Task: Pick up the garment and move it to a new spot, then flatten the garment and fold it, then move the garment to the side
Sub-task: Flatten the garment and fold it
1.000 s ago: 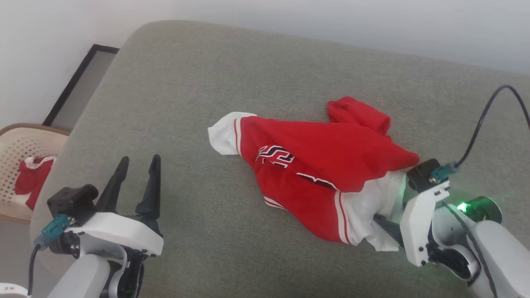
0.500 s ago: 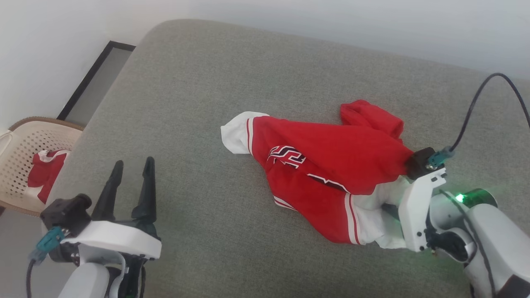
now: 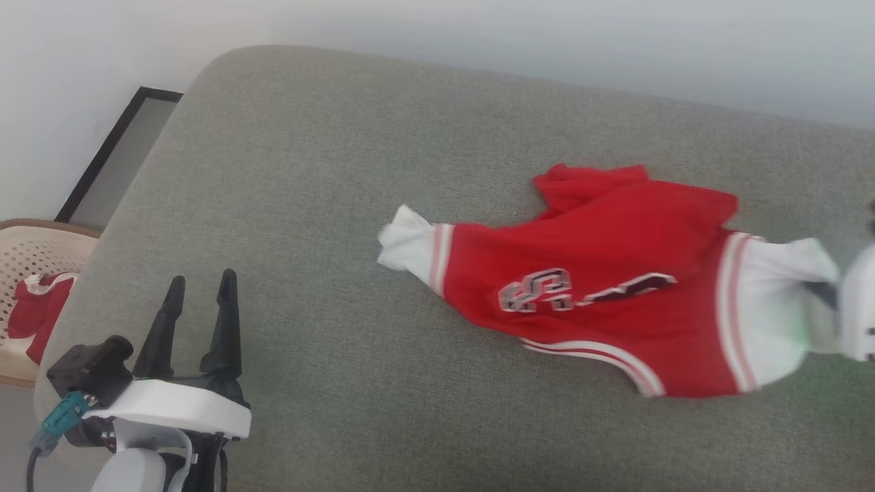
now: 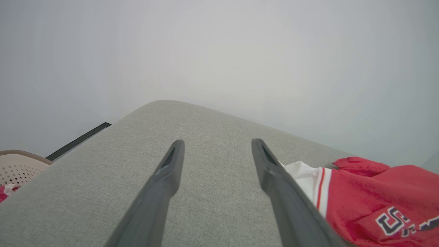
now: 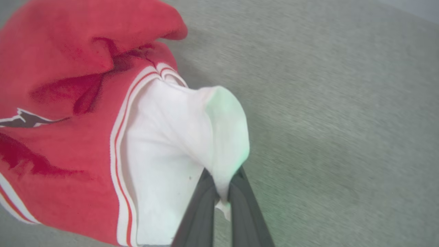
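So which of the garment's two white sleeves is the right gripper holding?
The garment's sleeve at the head view's right end: the right gripper is shut on its tip. The other sleeve lies free on the cushion, nearer the open left gripper.

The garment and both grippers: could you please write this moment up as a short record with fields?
surface: grey upholstered cushion
garment: red jersey, stretched across the cushion, lettering face up, blurred in the head view
right gripper: shut on the garment's white sleeve
left gripper: open, holding nothing, apart from the garment
other sleeve: white, lying on the cushion, not held
beside the cushion: pale basket with red cloth in it
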{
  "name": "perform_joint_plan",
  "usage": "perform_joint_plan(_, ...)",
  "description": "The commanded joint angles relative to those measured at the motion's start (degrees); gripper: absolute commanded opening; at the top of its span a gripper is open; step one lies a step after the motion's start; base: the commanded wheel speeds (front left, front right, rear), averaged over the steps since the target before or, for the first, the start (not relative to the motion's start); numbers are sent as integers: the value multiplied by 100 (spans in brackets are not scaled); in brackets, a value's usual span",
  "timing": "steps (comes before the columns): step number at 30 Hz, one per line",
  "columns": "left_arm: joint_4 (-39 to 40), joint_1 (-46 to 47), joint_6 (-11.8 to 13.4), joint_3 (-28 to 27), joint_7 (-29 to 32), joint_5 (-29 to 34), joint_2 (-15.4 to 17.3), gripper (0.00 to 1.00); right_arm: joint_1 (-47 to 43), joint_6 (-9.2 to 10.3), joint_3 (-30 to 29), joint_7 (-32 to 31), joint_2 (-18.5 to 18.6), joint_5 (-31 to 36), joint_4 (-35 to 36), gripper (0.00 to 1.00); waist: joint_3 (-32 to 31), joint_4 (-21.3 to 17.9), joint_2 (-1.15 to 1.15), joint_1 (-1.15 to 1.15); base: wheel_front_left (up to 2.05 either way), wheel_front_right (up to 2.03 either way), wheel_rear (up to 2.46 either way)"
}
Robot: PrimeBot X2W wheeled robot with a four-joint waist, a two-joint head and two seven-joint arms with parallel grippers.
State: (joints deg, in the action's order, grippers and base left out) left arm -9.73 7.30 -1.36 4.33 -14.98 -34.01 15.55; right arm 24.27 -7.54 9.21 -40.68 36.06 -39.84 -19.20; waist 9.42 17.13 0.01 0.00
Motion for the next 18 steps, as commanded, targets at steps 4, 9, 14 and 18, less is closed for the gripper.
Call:
perform_joint_plan(4, -46, 103, -97, -54, -27, 137, -77, 100, -247, 10, -563, -133, 117, 115, -179, 0, 51, -33, -1, 0, 0, 0, 0)
perform_joint_plan(9, -111, 177, -189, -87, -27, 219, -156, 100, -314, 9, -965, -79, -62, 297, -737, 0, 132, -53, -1, 0, 0, 0, 0)
perform_joint_plan(14, -213, 284, -289, -58, -27, 290, -200, 100, -114, 10, -964, 201, -362, 428, -1501, 0, 149, -83, -1, 0, 0, 0, 0)
perform_joint_plan(18, -283, 390, -367, 24, -15, 288, -120, 100, 57, 10, -804, 460, -437, 509, -1830, 100, 118, -145, -1, 0, 0, 0, 0)
